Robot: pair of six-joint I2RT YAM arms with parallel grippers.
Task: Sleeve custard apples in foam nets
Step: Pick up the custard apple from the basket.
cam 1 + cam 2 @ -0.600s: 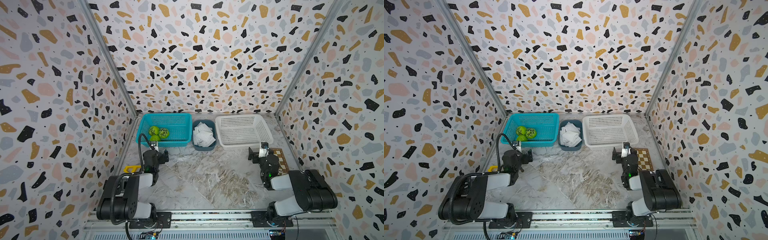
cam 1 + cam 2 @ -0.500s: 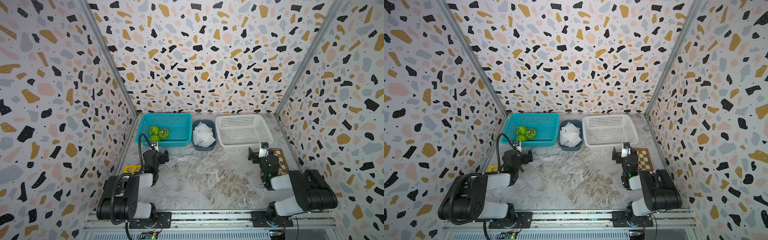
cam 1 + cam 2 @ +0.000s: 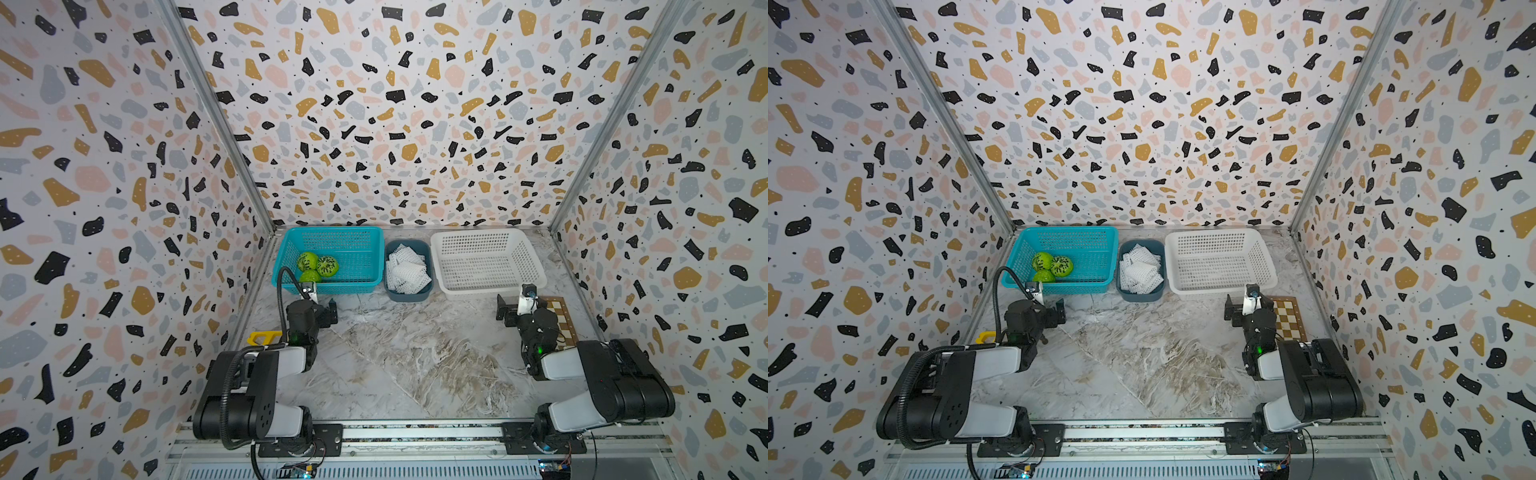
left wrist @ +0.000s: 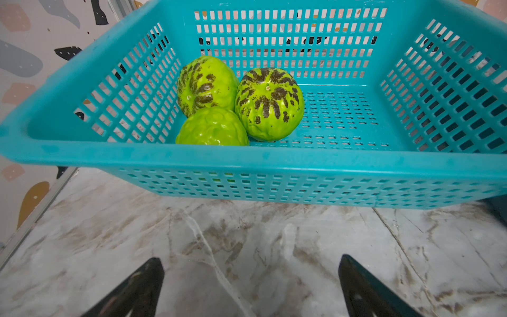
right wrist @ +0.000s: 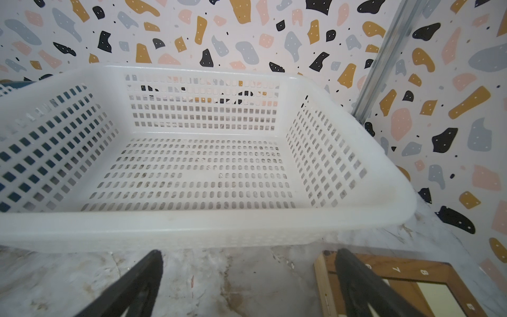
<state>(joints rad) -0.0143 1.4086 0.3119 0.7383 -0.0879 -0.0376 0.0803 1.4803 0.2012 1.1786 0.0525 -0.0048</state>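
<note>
Nothing moved, left gripper [image 4: 250, 258], right gripper [image 5: 248, 251] still parted, custard apples [image 4: 269, 104] untouched

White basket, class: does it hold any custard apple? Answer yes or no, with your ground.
No: the right wrist view shows the white basket bare inside, while all three custard apples sit in the teal basket.

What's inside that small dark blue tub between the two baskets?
The dark blue tub holds a loose pile of white foam nets. They cover its floor, so their number, and anything lying beneath them, cannot be seen.
</note>
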